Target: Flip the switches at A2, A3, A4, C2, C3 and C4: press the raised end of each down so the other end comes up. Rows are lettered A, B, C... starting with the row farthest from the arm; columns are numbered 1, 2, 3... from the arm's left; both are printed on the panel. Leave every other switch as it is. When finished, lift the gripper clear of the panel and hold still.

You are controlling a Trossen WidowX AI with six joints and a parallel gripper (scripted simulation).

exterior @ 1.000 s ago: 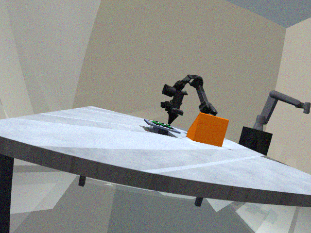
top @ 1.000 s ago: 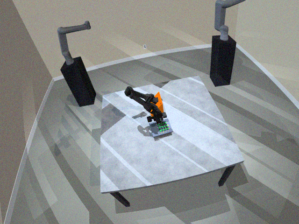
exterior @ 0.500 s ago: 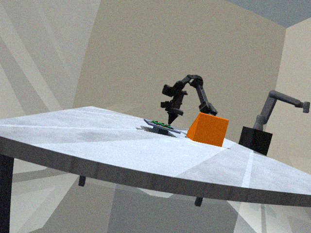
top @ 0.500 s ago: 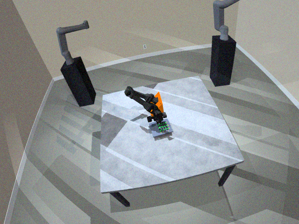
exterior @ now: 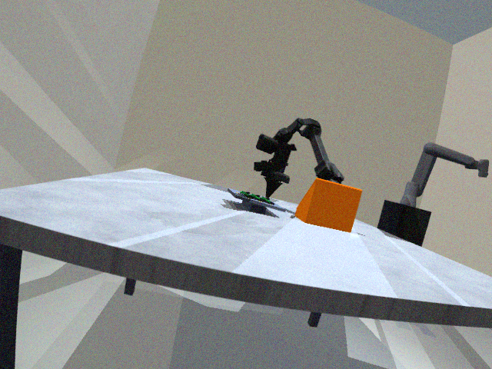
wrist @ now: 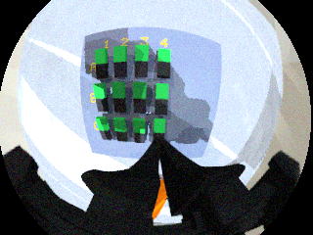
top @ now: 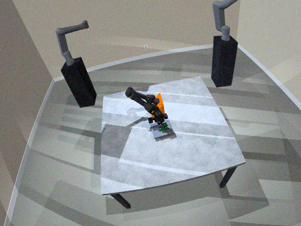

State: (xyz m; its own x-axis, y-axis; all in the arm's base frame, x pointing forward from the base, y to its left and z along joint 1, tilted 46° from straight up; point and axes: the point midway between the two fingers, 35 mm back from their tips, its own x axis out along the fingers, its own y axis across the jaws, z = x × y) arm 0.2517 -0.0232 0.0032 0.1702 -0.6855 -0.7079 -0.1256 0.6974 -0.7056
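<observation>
The light blue panel (top: 156, 133) (exterior: 281, 207) (wrist: 201, 64) stands tilted on the table, with three rows of four green-and-black switches. In the wrist view, A1 (wrist: 102, 56), A2 (wrist: 120, 55), A3 (wrist: 142, 54) and A4 (wrist: 163, 56) form the far row. C2 (wrist: 119, 124), C3 (wrist: 140, 125) and C4 (wrist: 159, 125) are in the row nearest the arm. Which end of each is raised is hard to tell. My gripper (wrist: 158, 138) (exterior: 267, 197) is shut and empty, pointing down. Its tips are at C4's near end, hiding its black part; contact cannot be made out.
An orange wedge-shaped block (top: 161, 104) (exterior: 331, 204) stands beside the arm's base, on the near side of the panel. Two grey arms on black pedestals (top: 79, 82) (top: 223, 61) stand on the floor beyond the table (top: 170, 155). Shadows fall across the panel.
</observation>
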